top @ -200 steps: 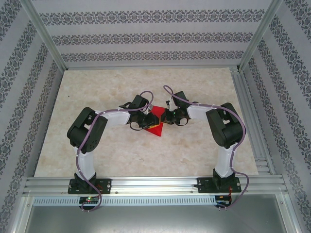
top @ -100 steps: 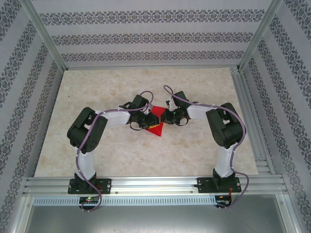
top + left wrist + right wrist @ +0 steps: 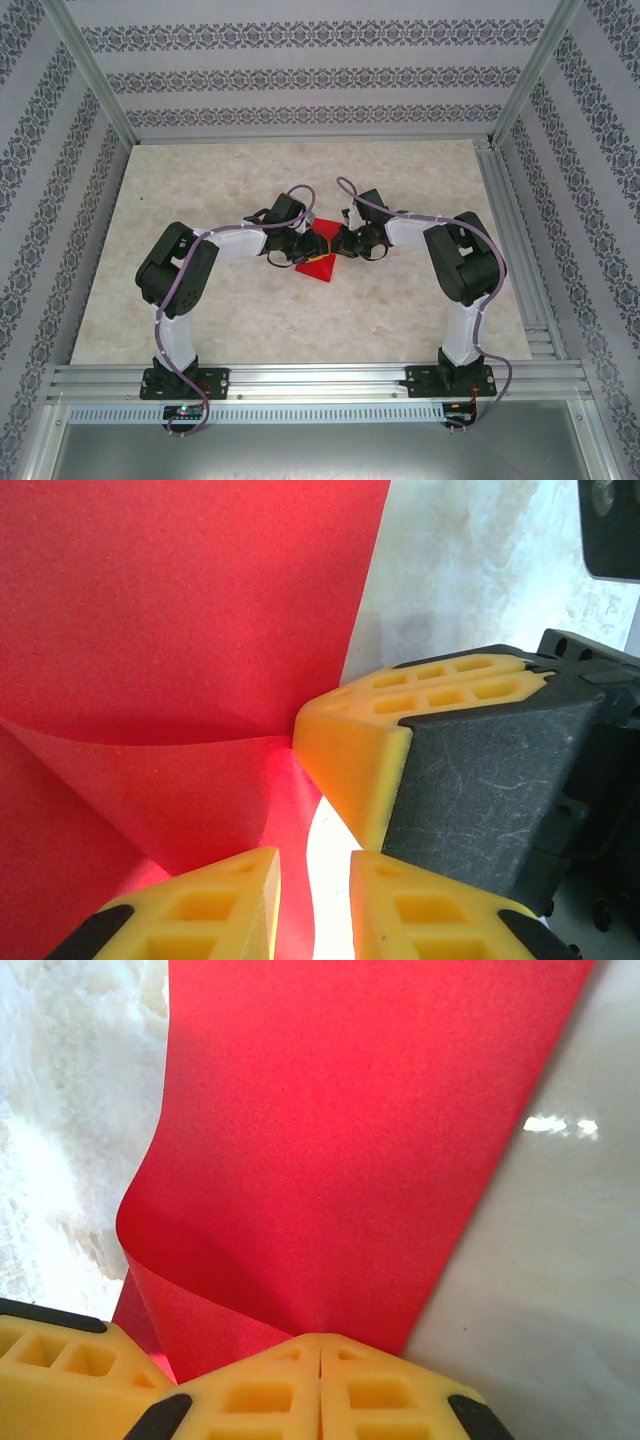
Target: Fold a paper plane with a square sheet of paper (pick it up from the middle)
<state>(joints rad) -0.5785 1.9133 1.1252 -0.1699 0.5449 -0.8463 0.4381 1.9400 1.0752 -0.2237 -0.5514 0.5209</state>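
**Overhead and wrist views.** My two grippers meet tip to tip near the middle of the marbled tabletop [image 3: 200, 190]. They are over the red sheet of paper [image 3: 318, 268], which lies there partly folded with one corner pointing toward my bases. My right gripper [image 3: 320, 1345] has its yellow pads pressed together. A raised flap of the sheet narrows into the seam between them, so the gripper is clamped on the paper. My left gripper [image 3: 315, 865] stands just beside it, its pads a narrow gap apart at the sheet's edge. Whether they touch the paper I cannot tell. A curved crease runs across the sheet to the right fingertip.
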